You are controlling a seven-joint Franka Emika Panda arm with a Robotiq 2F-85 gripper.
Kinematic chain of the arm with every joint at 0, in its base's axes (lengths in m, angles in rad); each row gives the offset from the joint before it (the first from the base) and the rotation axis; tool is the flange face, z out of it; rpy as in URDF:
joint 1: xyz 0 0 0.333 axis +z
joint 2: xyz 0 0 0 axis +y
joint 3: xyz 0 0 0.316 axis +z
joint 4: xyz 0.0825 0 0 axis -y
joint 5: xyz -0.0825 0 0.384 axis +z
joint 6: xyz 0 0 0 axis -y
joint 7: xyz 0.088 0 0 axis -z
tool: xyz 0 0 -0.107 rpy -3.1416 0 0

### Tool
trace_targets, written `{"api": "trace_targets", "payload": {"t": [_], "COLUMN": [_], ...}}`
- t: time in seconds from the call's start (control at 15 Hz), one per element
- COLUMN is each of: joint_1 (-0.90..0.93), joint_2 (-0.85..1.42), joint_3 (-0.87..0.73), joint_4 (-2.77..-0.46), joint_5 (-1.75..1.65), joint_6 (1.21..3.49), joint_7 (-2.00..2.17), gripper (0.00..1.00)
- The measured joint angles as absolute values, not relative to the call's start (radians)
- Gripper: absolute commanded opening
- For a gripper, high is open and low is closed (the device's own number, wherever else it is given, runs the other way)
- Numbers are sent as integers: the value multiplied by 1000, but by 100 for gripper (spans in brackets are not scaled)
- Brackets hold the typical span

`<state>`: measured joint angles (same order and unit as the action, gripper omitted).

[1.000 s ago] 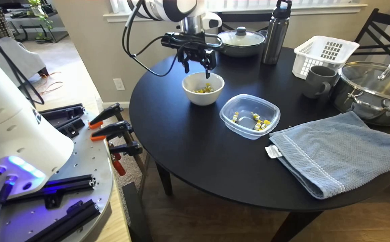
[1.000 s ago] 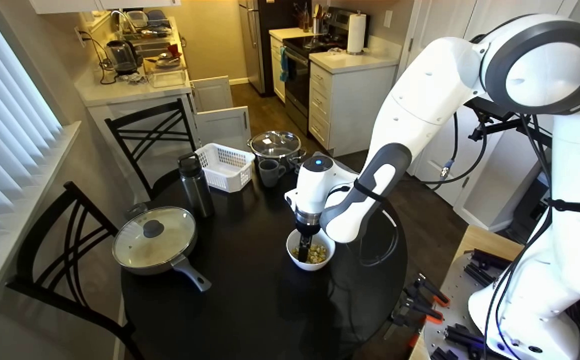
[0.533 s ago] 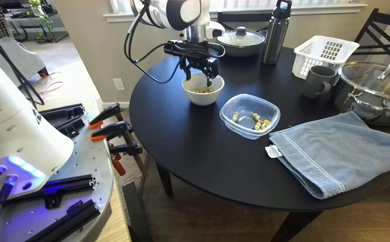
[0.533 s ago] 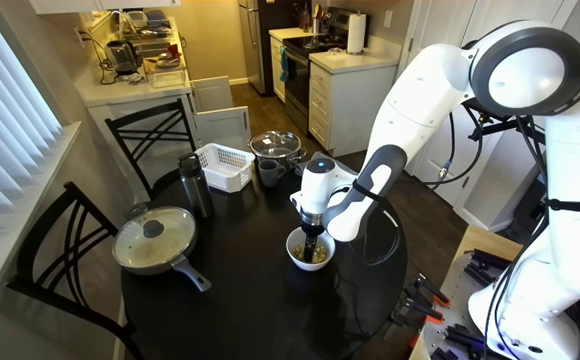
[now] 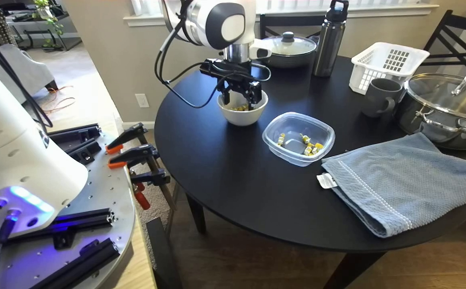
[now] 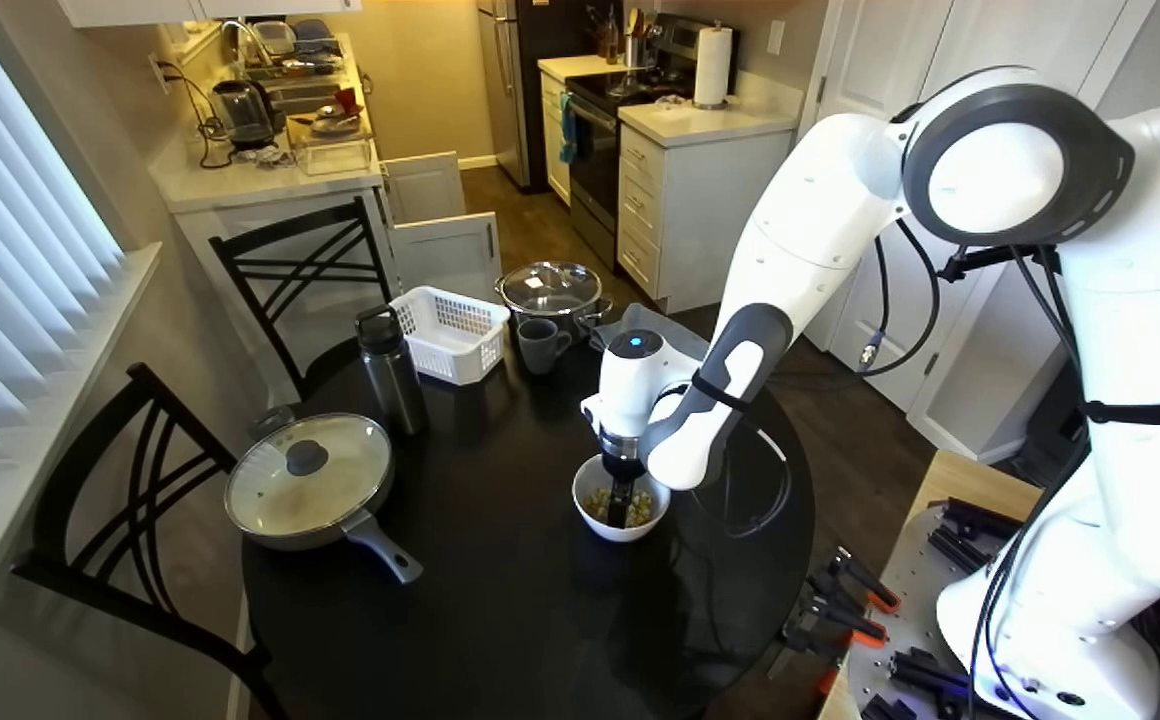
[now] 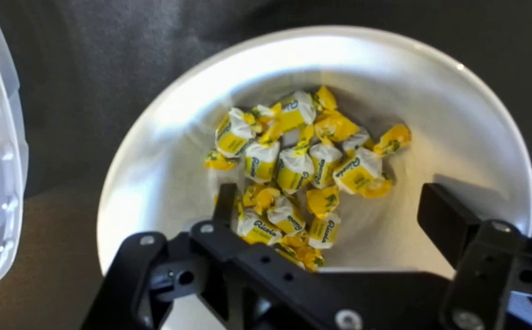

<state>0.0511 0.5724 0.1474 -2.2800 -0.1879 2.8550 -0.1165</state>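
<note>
My gripper (image 7: 332,197) reaches down into a white bowl (image 5: 242,117) with its jaws wide apart and nothing held. Several candies (image 7: 296,169) in yellow and white wrappers lie in the bowl. In the wrist view the left fingertip (image 7: 226,197) is close beside the lower-left candies; whether it touches them I cannot tell. The right fingertip (image 7: 445,215) is over bare bowl near the right wall. Part of the pile and the near rim are hidden behind the gripper. Beside the bowl stands a clear plastic container (image 5: 297,161) with several similar candies (image 5: 312,149).
A blue-grey towel (image 5: 409,180) lies on the dark round table (image 5: 233,172). Toward the back are a lidded pan (image 6: 310,485), a steel bottle (image 6: 395,385), a white basket (image 6: 455,340), a grey mug (image 6: 540,347) and a lidded steel pot (image 5: 446,108).
Over the last second my gripper has come down from above the bowl into it, shifting slightly right in an exterior view. The jaws stay open. Bowl and container have not moved.
</note>
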Motion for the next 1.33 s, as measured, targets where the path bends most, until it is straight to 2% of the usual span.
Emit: {"api": "trace_targets", "payload": {"t": [0.53,1.33], "joint_1": [82,78], "joint_2": [603,523], "joint_3": [83,104], "joint_4": [-2254,-2242], "joint_5": [-198,-198], "joint_6": [2855,2826], "joint_7": [-117,-141], "gripper": [21,21]}}
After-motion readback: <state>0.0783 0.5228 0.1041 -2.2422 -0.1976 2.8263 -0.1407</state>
